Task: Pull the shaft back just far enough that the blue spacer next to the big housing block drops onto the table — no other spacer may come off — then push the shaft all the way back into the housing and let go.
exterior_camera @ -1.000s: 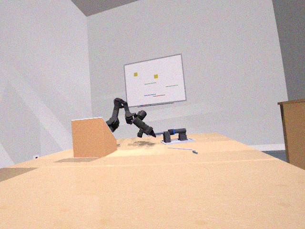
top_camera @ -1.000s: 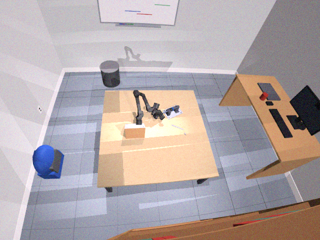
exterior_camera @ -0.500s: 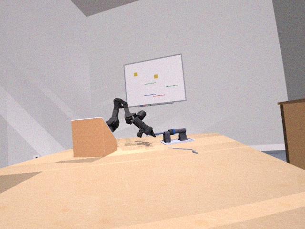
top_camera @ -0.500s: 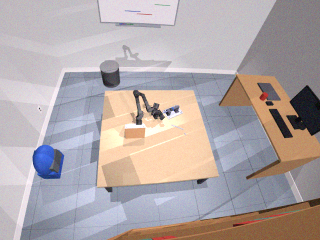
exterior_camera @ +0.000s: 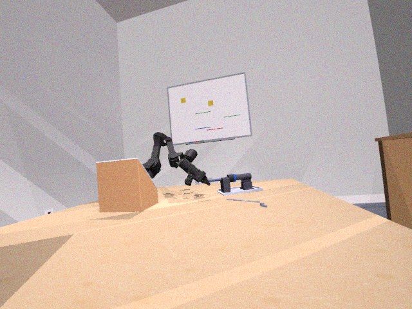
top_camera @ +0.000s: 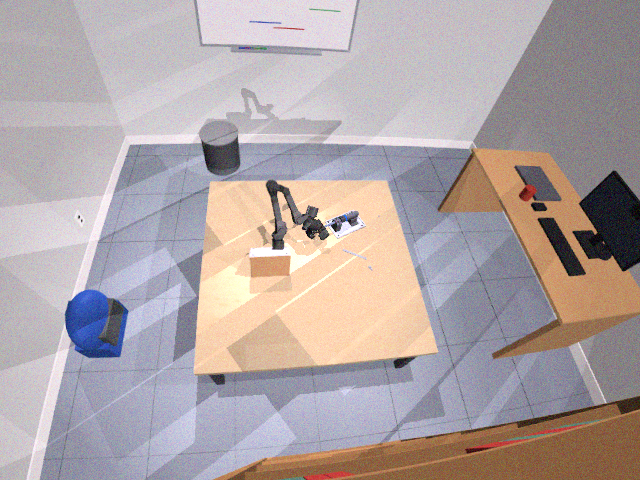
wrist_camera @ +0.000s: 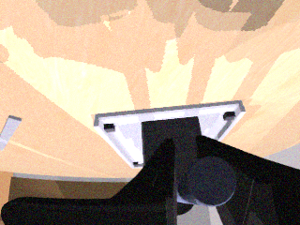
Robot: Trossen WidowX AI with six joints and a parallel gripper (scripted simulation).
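While the blue spacer (top_camera: 345, 217) (exterior_camera: 234, 177) sits up on the assembly between the two dark blocks, right of centre in the exterior view, the gripper (top_camera: 324, 231) (exterior_camera: 208, 181) (wrist_camera: 184, 144) is clamped on the outer end of the shaft (top_camera: 329, 224) (exterior_camera: 215, 179) (wrist_camera: 207, 182). Beneath the blocks lies a white base plate (top_camera: 339, 234) (exterior_camera: 237, 190) (wrist_camera: 123, 133), with a thin grey rod (top_camera: 354, 254) (exterior_camera: 243, 200) near it on the table (top_camera: 320, 320) (exterior_camera: 216, 252) (wrist_camera: 56, 108). Farther out, a whiteboard (top_camera: 279, 25) (exterior_camera: 209, 109) hangs at the top view's upper edge.
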